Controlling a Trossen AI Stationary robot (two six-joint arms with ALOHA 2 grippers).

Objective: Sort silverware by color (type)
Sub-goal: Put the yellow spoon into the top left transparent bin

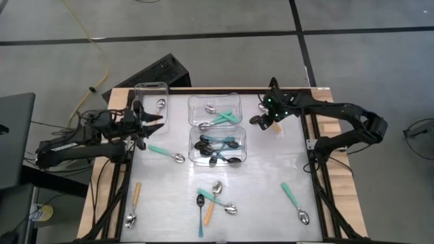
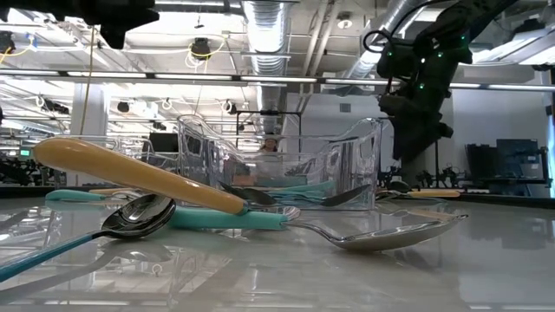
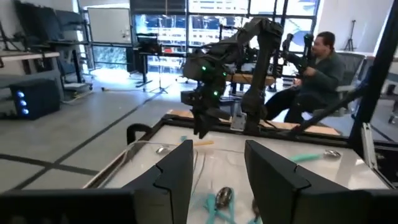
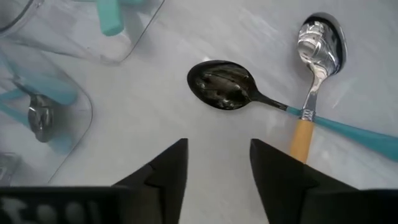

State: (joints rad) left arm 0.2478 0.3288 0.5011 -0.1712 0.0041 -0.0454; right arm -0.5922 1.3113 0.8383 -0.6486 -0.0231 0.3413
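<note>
The silverware is small spoons. Some lie in three clear tubs: one silver spoon in the far-left tub (image 1: 150, 96), teal-handled silver ones in the middle tub (image 1: 214, 108), and black-bowled teal ones in the nearer tub (image 1: 217, 145). Loose spoons lie on the white table, among them a teal one (image 1: 166, 153) and a crossed cluster (image 1: 214, 199). My right gripper (image 4: 217, 163) stands open, pointing steeply down just above a black-bowled teal spoon (image 4: 225, 84) and a silver-bowled orange spoon (image 4: 316, 51) at the far right. My left gripper (image 3: 217, 168) waits open and level at the table's left edge (image 1: 150, 125).
More loose spoons lie near the front: an orange one (image 1: 133, 203) at the left and a teal one (image 1: 295, 203) at the right. A person sits beyond the table's right side (image 3: 320, 68). Bare table lies between the tubs and the front cluster.
</note>
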